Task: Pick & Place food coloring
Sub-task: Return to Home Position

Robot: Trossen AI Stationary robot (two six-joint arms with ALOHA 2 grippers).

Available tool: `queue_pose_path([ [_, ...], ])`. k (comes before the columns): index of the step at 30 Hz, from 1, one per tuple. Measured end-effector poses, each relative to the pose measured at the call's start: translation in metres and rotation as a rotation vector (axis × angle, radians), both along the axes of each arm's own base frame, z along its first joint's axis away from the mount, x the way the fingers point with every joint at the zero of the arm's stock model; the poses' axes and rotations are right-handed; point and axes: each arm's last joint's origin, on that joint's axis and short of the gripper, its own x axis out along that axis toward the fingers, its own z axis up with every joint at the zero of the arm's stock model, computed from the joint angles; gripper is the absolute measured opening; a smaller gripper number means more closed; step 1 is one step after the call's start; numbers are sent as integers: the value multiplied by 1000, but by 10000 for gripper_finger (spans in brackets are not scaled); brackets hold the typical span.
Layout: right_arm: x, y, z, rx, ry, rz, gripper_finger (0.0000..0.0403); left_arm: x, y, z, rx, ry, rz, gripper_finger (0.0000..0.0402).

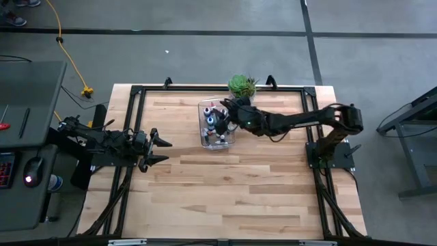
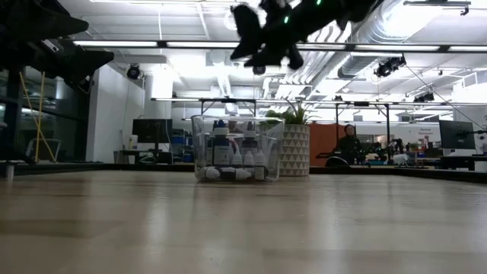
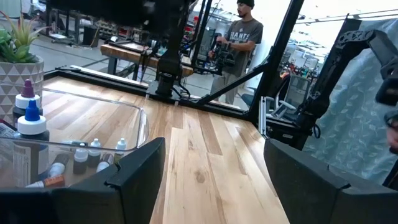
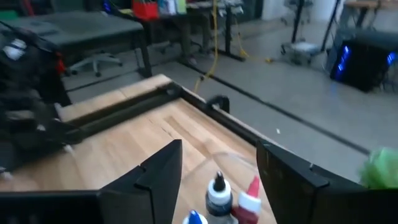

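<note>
The food coloring bottles (image 1: 216, 130) stand and lie inside a clear plastic bin (image 1: 203, 139) at the table's far middle. In the low view the bottles (image 2: 236, 158) show through the bin's wall (image 2: 199, 144). My right gripper (image 1: 220, 117) hovers open above the bin, well clear of it in the low view (image 2: 262, 47). Its wrist view looks down on a black-capped white bottle (image 4: 218, 193), a red-capped one (image 4: 250, 200) and a blue cap (image 4: 194, 218); nothing sits between its fingers. My left gripper (image 1: 162, 150) waits open near the table's left edge.
A green succulent in a white patterned pot (image 1: 242, 85) stands just behind the bin, at its far right corner (image 2: 295, 148). A black frame rail (image 1: 205, 88) runs around the table. Bare wood (image 1: 232, 191) lies in front of the bin. A person (image 3: 239, 43) stands beyond the table.
</note>
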Motion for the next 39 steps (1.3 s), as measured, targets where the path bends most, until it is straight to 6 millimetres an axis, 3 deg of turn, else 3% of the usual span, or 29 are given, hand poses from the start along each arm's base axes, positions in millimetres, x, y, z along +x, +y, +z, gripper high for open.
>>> queue_pose_path([
  [9,-27,31,47,-54,-60,260,162,0,0,0,0,0,0,271],
  [13,-52,40,51,-40,-56,360,132,0,0,0,0,0,0,271],
  [24,-130,62,15,-14,-30,504,6,0,0,0,0,0,0,271],
  [39,-216,62,-32,-86,-30,627,1,0,0,0,0,0,0,271],
])
